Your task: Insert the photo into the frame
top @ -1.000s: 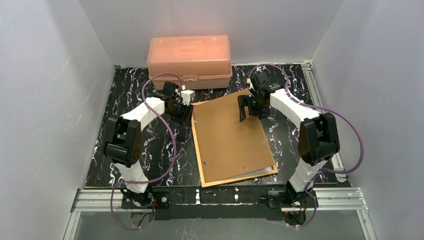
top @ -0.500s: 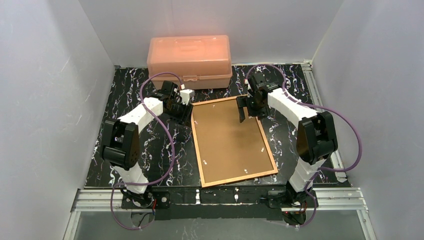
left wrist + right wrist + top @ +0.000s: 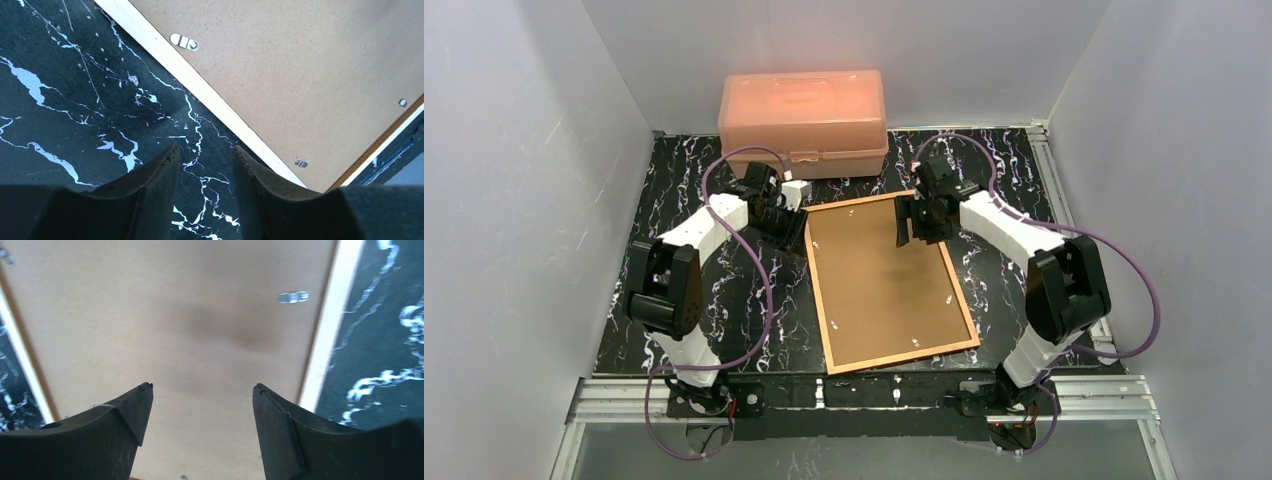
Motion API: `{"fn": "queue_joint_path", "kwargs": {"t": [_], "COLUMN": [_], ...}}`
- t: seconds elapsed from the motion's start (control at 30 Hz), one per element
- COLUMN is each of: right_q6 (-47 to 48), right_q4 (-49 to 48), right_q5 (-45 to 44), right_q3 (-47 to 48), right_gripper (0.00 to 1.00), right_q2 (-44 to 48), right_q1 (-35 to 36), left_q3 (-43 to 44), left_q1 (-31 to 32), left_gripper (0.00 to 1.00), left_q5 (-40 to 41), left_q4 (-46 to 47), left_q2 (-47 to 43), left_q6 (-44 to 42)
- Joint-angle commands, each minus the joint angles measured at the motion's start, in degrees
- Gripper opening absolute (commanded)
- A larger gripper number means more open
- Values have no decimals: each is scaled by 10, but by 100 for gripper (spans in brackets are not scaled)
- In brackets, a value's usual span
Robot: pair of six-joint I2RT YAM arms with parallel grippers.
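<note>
Frame (image 3: 818, 300) face down and flat on the tabletop (image 3: 864, 185), pretty much dead centre. Twisted a little, so the near left corner ends up closest to the near edge. Thin orange-brown border all round, paler bare wood on the back side in the left wrist view.

Brown backing board (image 3: 884, 280) sitting inside it and filling the whole opening. Small metal turn clips (image 3: 184, 42) dotted along the inner edge. Can't tell from here whether turned over the board or not. Soft dark shadow across the middle of the board.

Left tool (image 3: 205, 150) parked over bare black-and-white marbled tabletop, just beside the frame's left side, up toward the far left corner. Narrow gap between the fingers, nothing in it, not gripping anything. Can't tell if actually touching the surface.

Right tool (image 3: 202, 387) above the board near the frame's far right corner, pointing down. Spread wide, nothing but plain brown board showing between the fingers, so not holding a thing. Looks apart from the board, but hard to be sure.

Pink translucent box (image 3: 804, 108) with lid shut, back against the far edge, left of centre, clear of the frame.
</note>
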State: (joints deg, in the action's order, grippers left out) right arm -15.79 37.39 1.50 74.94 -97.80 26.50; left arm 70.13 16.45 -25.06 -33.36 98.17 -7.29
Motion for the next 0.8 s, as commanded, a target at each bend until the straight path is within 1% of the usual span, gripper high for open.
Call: {"fn": "queue_joint_path", "kwargs": {"t": [0.0, 0.1, 0.17, 0.2, 0.27, 0.37, 0.43, 0.47, 0.6, 0.67, 0.77], "right_q6": [-80, -118, -144, -152, -153, -145, -141, -139, -131, -129, -131], "right_q4": [-126, -218, -278, -299, -321, -324, -318, -314, -323, -337, -352], "right_q5": [44, 82, 103, 110, 116, 137, 157, 164, 185, 193, 192], "right_q3": [-61, -98, -115, -118, -114, -110, -113, -119, -161, -194, -235], "right_gripper": [78, 74, 71, 69, 67, 65, 65, 64, 62, 61, 60], "right_q2": [68, 83, 81, 76, 64, 50, 46, 49, 74, 92, 113], "right_q1": [40, 62, 69, 73, 88, 110, 130, 142, 190, 208, 222], "left_q3": [28, 18, 12, 12, 16, 16, 8, 2, -28, -43, -50], "left_q1": [-15, -17, -20, -24, -30, -32, -32, -32, -32, -29, -23], "left_gripper": [40, 38, 31, 30, 29, 30, 34, 37, 58, 62, 62], "left_q5": [-37, -45, -43, -47, -62, -92, -121, -134, -166, -174, -162], "left_q4": [-38, -40, -34, -31, -32, -40, -50, -55, -70, -71, -66], "left_q2": [-3, -2, 7, 13, 29, 42, 38, 32, -4, -14, -1], "left_q6": [3, 16, 36, 48, 65, 69, 69, 64, 34, 27, 31]}}
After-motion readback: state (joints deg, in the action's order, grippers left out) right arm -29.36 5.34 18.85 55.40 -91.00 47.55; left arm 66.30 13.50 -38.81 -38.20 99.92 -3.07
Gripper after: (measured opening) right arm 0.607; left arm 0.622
